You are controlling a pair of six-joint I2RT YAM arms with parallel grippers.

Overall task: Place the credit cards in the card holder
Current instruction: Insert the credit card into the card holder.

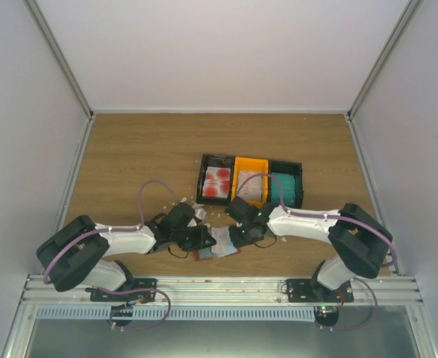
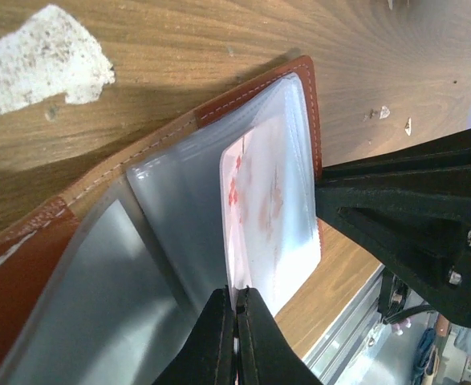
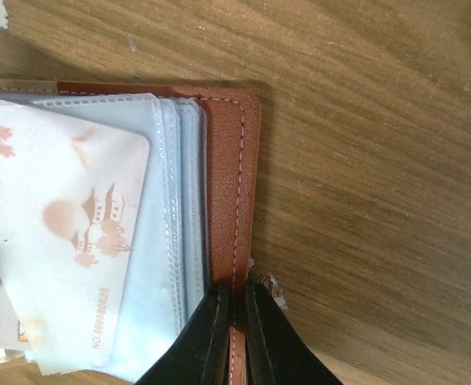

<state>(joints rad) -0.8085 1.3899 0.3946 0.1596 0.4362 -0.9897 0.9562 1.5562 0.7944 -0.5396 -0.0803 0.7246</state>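
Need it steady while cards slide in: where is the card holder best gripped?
Likely best: take the card holder by its bare stitched leather border, edge-on from the tabletop side. That strip is thin and outside the clear sleeves, so a claw blocks no pocket; the right claw pinches there.

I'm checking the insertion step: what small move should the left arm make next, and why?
Probably slide the credit card a little deeper into the clear sleeve: the left gripper pinches its near edge, empty sleeve shows beyond it, and the right gripper clamps the card holder.
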